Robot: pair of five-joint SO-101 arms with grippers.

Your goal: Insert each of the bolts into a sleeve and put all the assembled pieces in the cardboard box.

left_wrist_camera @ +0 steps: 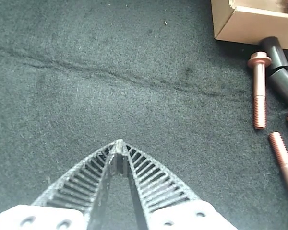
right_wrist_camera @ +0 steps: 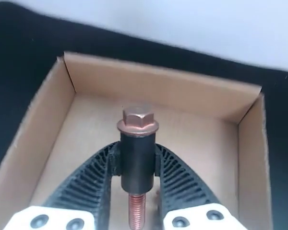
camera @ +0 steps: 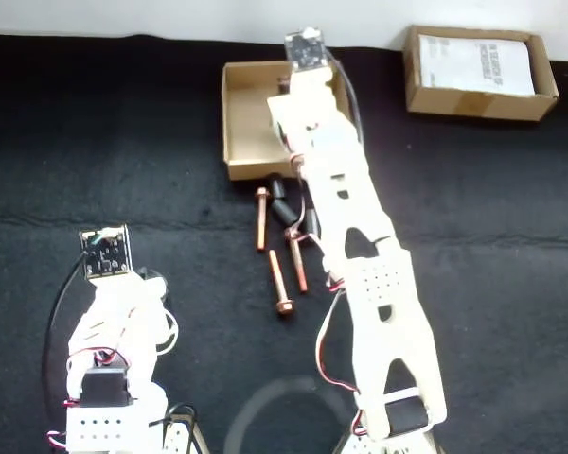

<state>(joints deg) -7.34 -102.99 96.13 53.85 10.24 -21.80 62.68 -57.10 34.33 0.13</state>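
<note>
One bolt, in its sleeve, is pinched by your right hand over the box mid-frame; lower it close, then let go.

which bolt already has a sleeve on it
The bolt clamped in the right gripper above the cardboard box: a black sleeve wraps its shank. The three bolts lying on the black cloth are bare.

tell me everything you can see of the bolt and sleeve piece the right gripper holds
The assembled piece is a copper-coloured bolt with a flanged hex head, pushed through a dark matte cylindrical sleeve; its threaded end sticks out the far side. The right gripper clamps the sleeve from both sides, holding the piece over the open cardboard box.
</note>
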